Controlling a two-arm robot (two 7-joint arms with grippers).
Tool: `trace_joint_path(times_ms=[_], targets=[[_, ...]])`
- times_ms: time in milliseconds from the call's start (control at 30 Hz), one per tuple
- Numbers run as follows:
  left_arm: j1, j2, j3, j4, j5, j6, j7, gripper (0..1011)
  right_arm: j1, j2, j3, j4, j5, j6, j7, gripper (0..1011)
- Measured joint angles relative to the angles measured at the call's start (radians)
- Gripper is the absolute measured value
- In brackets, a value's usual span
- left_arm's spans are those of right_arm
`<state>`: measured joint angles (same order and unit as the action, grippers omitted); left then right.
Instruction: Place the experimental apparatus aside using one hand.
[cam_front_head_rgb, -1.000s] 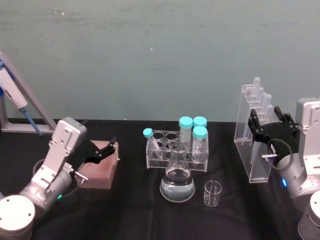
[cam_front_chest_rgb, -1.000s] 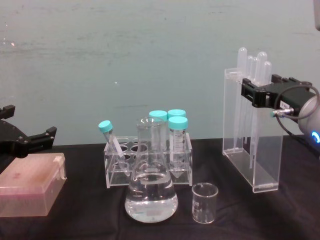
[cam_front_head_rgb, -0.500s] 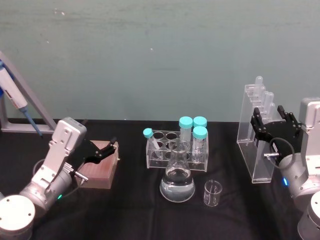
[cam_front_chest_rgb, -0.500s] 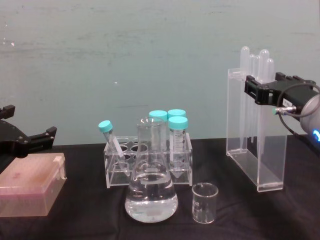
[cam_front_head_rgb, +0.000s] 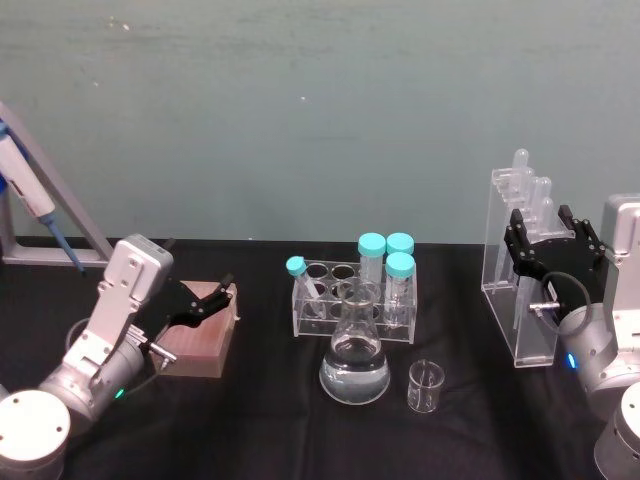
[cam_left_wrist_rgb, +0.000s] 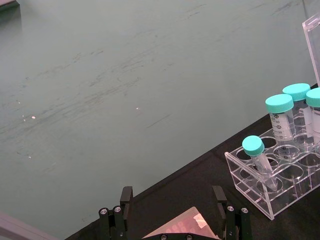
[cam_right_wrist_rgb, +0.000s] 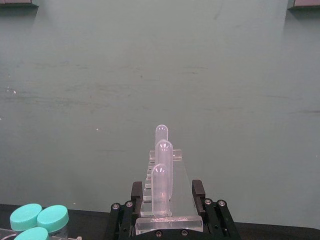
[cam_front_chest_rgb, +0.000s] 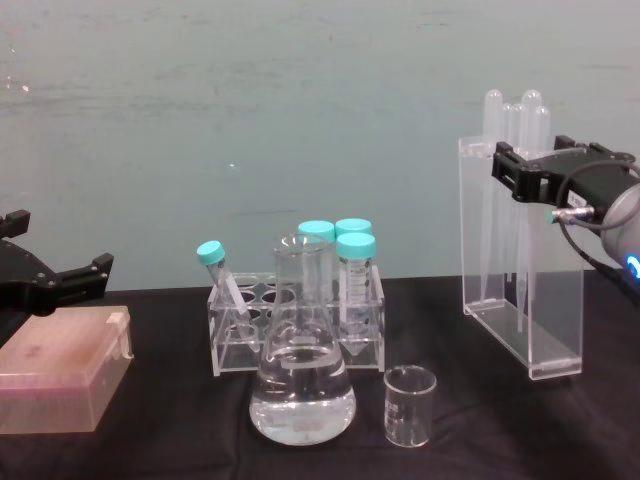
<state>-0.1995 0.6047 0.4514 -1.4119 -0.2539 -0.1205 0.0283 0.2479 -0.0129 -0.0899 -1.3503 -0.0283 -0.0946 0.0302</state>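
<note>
The tall clear acrylic stand (cam_front_head_rgb: 520, 305) (cam_front_chest_rgb: 522, 300) with long plastic pipettes (cam_front_head_rgb: 522, 170) (cam_front_chest_rgb: 515, 110) is at the right of the black table. My right gripper (cam_front_head_rgb: 548, 248) (cam_front_chest_rgb: 545, 170) is shut on its upper part. In the right wrist view the fingers clamp the stand (cam_right_wrist_rgb: 167, 220) from both sides, and the pipette bulbs (cam_right_wrist_rgb: 161, 185) stick up between them. The conical flask (cam_front_head_rgb: 354, 365) (cam_front_chest_rgb: 302, 390) with clear liquid stands at the centre front, and the small beaker (cam_front_head_rgb: 425, 387) (cam_front_chest_rgb: 409, 405) is just to its right. My left gripper (cam_front_head_rgb: 215, 297) (cam_front_chest_rgb: 55, 285) hangs open at the left.
A clear rack with teal-capped tubes (cam_front_head_rgb: 355, 290) (cam_front_chest_rgb: 300, 320) (cam_left_wrist_rgb: 280, 170) stands behind the flask. A pinkish box (cam_front_head_rgb: 200, 340) (cam_front_chest_rgb: 60, 380) lies under the left gripper. A pipette holder (cam_front_head_rgb: 30, 200) leans at the far left. A green wall closes the back.
My right gripper has carried the acrylic stand to the right, away from the rack and flask. The left arm, flask and beaker have not moved.
</note>
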Motion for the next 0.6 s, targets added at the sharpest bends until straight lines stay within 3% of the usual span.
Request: trace_joint_path(times_ms=[600], targets=[[0.000, 0.000, 0.000, 0.000, 0.000, 0.000, 0.000, 1000, 0.008, -0.002, 0.010, 0.009, -0.016, -0.037, -0.013, 613]])
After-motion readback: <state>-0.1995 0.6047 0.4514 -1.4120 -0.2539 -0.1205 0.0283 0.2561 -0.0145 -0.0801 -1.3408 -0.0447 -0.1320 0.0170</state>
